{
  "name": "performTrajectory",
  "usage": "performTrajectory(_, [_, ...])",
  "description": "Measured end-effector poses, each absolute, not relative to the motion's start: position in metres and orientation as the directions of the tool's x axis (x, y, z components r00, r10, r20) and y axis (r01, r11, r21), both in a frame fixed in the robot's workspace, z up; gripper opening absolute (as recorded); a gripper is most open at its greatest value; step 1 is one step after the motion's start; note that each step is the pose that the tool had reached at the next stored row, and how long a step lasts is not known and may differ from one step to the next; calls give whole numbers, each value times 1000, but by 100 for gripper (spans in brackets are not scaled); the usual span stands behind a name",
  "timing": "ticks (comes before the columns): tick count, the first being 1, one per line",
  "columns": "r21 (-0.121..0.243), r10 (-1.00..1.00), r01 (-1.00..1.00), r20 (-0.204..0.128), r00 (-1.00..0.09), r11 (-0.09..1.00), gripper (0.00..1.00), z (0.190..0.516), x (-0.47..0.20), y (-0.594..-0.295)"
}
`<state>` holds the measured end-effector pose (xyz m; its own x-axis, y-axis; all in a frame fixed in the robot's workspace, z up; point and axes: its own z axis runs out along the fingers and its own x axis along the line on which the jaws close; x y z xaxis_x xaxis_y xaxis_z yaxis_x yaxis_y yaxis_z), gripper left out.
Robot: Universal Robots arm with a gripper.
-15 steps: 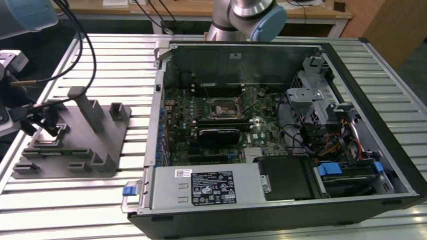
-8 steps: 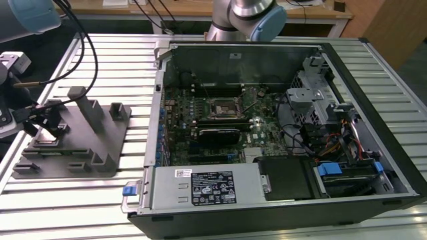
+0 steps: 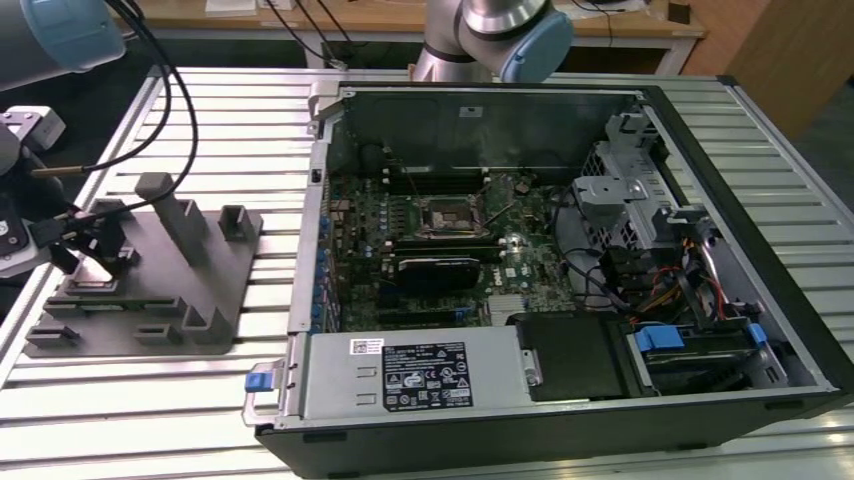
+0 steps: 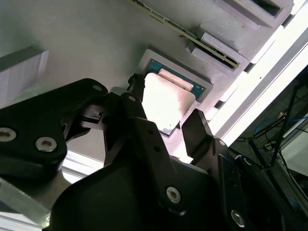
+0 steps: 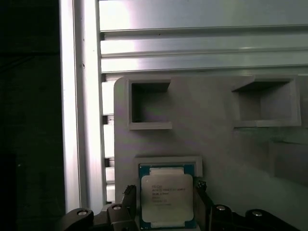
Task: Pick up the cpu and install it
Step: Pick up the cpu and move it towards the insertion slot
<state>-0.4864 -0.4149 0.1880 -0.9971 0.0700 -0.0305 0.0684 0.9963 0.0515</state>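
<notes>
Fingers are straddling the cpu in the first wrist view, spread with one at each opposite edge. This is likely so that closing catches the chip by its sides and spares its pale top. Whether they are already touching it I cannot tell. The cpu is lying flat in a shallow framed recess of the grey holder block, which seems to be keeping it square. That block is sitting on the slatted bench at the exterior view's left, beside the open computer case, where the black socket is sitting mid-board.
</notes>
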Motion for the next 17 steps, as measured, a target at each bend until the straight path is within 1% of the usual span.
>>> performTrajectory(17, [52,70,68,-31,-997,996,59,181,-486,-413])
